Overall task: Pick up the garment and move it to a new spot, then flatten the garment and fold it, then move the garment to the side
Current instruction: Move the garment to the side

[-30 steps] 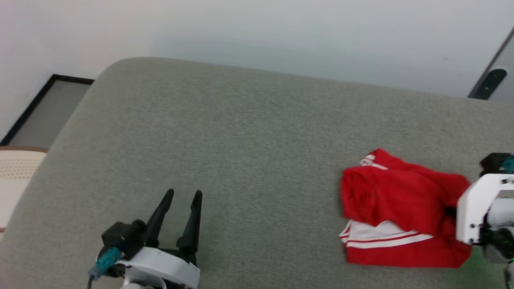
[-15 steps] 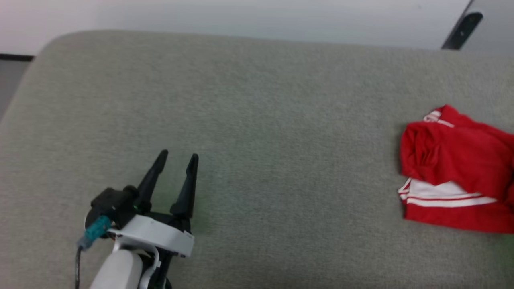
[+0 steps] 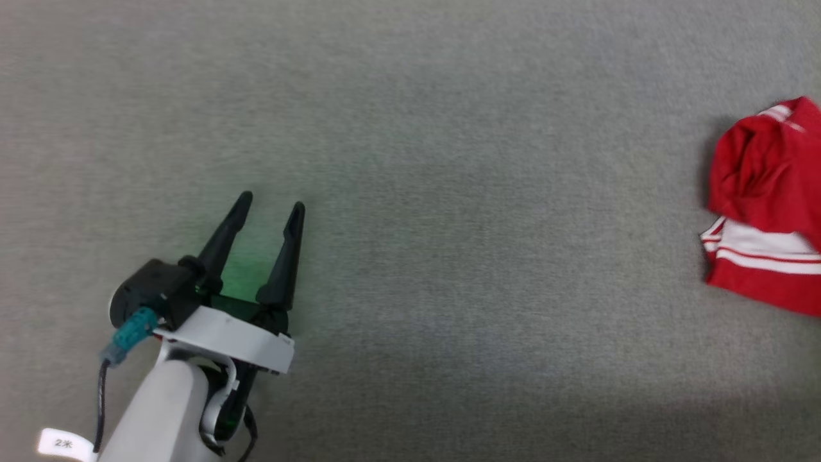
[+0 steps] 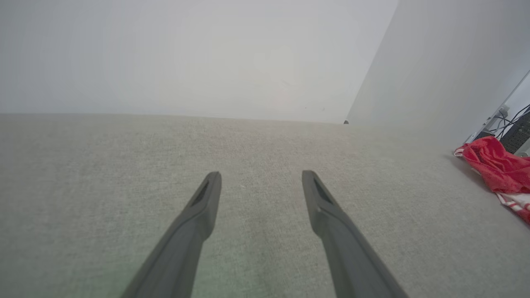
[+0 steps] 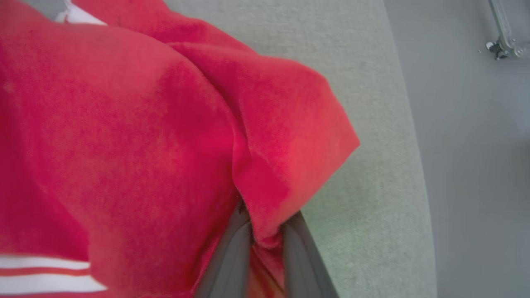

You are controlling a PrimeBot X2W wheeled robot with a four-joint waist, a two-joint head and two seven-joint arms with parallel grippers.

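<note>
Grey woven fabric covers the worktop (image 3: 449, 269). The red garment (image 3: 763, 212) lies bunched near its right edge. The left tool (image 3: 270, 202) is well apart from it, jaws wide and empty. The right tool (image 5: 265, 236) pinches a red fold of the garment.

One red jersey (image 3: 763, 167), well to the right of the left gripper (image 3: 270, 201). Two grippers: that one and the right gripper (image 5: 267, 225). One grey fabric-covered table top beneath both. One teal connector (image 3: 131, 330) at the left gripper's base.
</note>
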